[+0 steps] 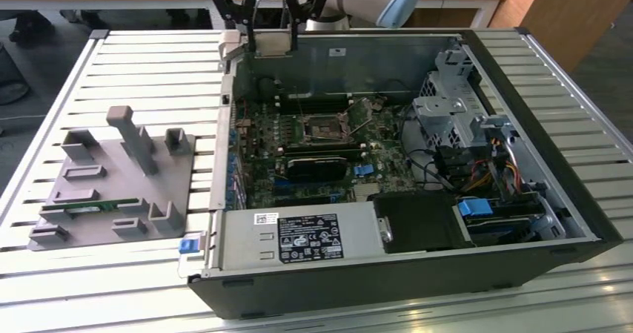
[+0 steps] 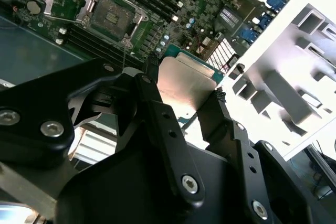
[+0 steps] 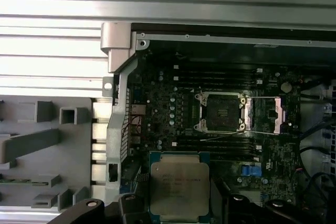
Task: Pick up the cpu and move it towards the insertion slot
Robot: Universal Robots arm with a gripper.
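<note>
— Jaws first: what are they doing?
— Closed on the cpu (image 2: 184, 85). In the second wrist view the black gripper (image 2: 181, 95) pinches the silvery square chip by two opposite edges, one finger (image 2: 152, 95) on each side.
— Where is the chip?
— Lifted in the air above the open computer case (image 1: 554, 199), over the green motherboard (image 3: 173, 103). In the first wrist view the cpu (image 3: 179, 186) hangs just beside the insertion slot (image 3: 219, 111), apart from it.
— And the slot?
— Its metal frame is flipped open, dark centre bare. In the exterior view it sits mid-board (image 1: 325, 126); a grey parts holder (image 1: 109, 185) lies on the table at that view's left.
</note>
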